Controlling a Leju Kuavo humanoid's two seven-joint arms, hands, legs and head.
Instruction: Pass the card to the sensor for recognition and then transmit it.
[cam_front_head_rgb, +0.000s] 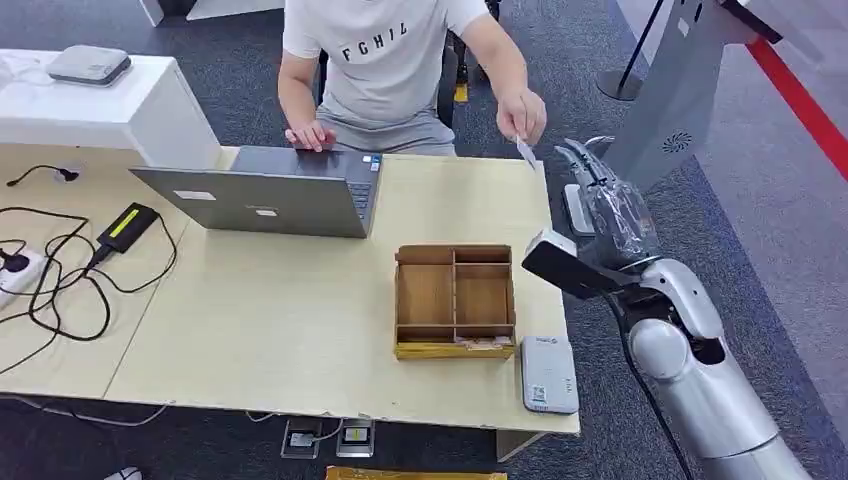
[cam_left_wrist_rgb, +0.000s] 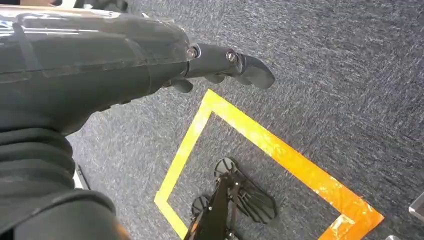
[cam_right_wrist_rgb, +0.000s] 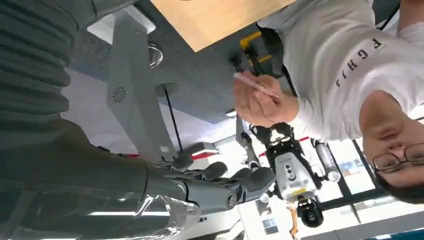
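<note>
Card (cam_front_head_rgb: 524, 152) pinched in person's hand (cam_front_head_rgb: 522, 116) beyond far right surface (cam_front_head_rgb: 300, 330) edge, just beside raised right hand (cam_front_head_rgb: 590, 170), fingers apart, empty. Risk: early release, card dropping before reaching sensor (cam_front_head_rgb: 548, 372) near right.

Left robot hand (cam_left_wrist_rgb: 220, 67) empty over grey carpet (cam_left_wrist_rgb: 340, 75), yellow tape (cam_left_wrist_rgb: 280, 150)

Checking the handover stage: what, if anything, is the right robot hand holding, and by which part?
Nothing: the right robot hand is empty, fingers apart. The small white card is pinched at its upper end by the person's hand.
</note>
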